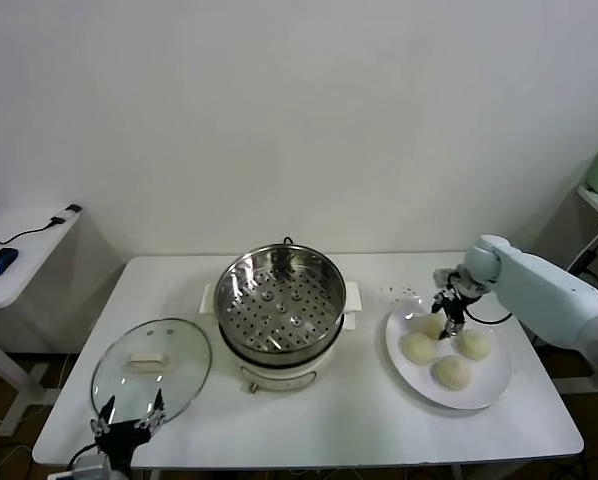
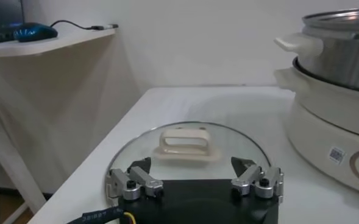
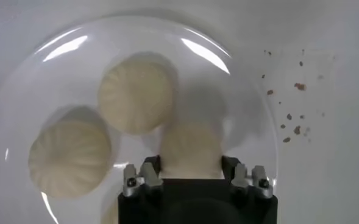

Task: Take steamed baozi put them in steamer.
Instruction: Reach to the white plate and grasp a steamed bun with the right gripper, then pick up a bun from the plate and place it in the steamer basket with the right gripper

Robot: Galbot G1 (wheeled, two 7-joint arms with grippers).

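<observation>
Four cream-white baozi lie on a white plate [image 1: 484, 398] at the table's right: one [image 1: 417, 347] at the left, one [image 1: 473, 344] at the right, one [image 1: 452, 373] in front, one at the back under my right gripper [image 1: 449, 318]. In the right wrist view my right gripper [image 3: 190, 164] has its fingers pressed against both sides of that back baozi [image 3: 190, 146], which rests on the plate [image 3: 45, 79]. Two more baozi [image 3: 136, 97] [image 3: 69, 159] lie to the left of it in that view. The steel steamer [image 1: 279, 300] with its perforated tray stands at the table's middle, with nothing in it. My left gripper [image 1: 129, 415] is open and empty at the front left.
The round glass lid [image 1: 149, 367] lies flat left of the steamer, just beyond my left gripper [image 2: 191, 165]; it also shows in the left wrist view [image 2: 185, 141], with the steamer's base [image 2: 331, 134] beside it. Brown crumbs [image 3: 292, 115] lie on the table by the plate. A side desk [image 1: 19, 250] stands at the far left.
</observation>
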